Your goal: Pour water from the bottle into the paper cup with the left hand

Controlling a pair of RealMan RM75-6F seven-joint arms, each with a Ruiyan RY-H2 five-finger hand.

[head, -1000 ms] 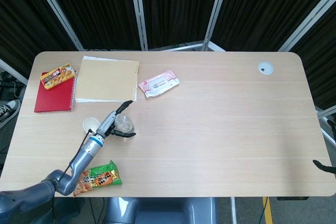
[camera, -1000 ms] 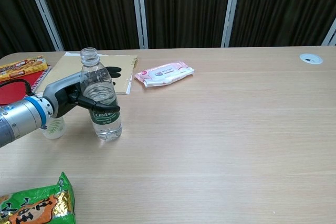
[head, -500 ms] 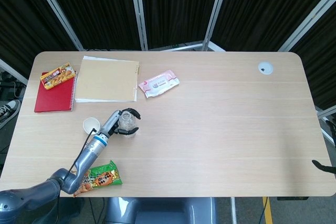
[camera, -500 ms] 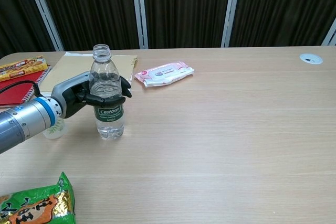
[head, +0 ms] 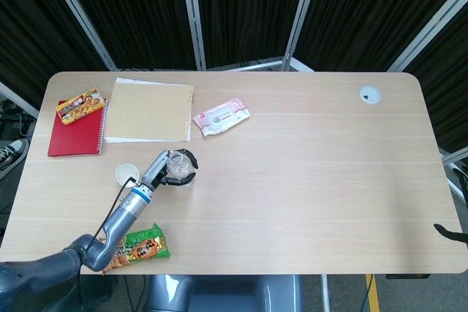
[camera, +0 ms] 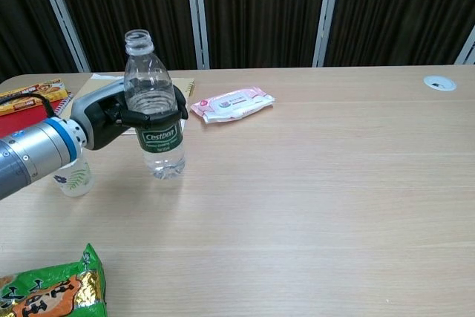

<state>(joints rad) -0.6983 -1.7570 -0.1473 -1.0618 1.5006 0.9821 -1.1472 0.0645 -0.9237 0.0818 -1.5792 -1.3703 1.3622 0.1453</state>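
Paper cup (camera: 74,180) upright on bench (camera: 312,183), far left | left hand (camera: 111,118) wrapped around open bottle (camera: 154,109), upright, just right of cup, base apparently clear of bench | right hand: only a dark tip at head view's right edge, state cannot be told

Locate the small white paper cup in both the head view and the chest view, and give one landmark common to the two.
Head view: the small white paper cup stands left of centre, just left of the left hand gripping the clear plastic water bottle.
Chest view: the cup is at the left edge, partly hidden behind the left forearm, left of the bottle.
Shared landmark: the pink wet-wipes pack, beyond the bottle.
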